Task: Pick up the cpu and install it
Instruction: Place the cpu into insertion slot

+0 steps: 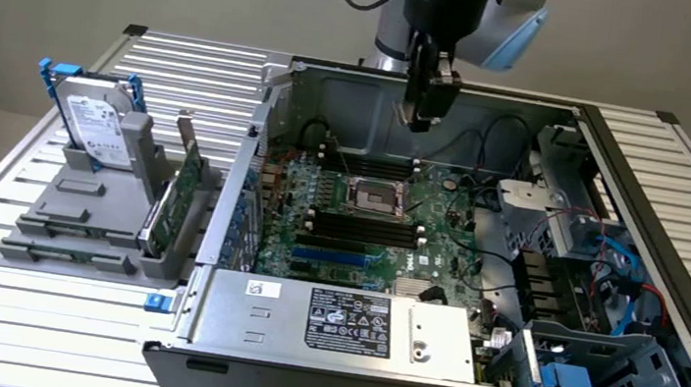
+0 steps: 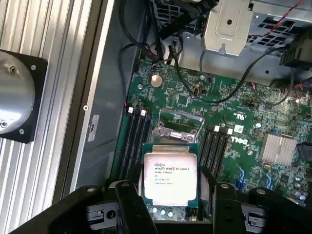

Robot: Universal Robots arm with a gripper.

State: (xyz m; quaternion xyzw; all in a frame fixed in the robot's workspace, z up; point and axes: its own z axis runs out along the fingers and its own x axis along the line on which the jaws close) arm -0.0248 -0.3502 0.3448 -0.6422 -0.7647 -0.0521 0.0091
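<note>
We have the cpu (image 2: 170, 178) clamped between the jaws of the gripper (image 2: 171, 195), above the socket (image 2: 178, 127) and apart from it. A skewed or offset landing could damage the socket; a loose grip could drop it.

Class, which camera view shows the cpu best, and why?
The wrist view: the cpu faces the camera, printed top plain, held in the pincer. In the exterior view it is too small to tell at the pincer's tip.
</note>
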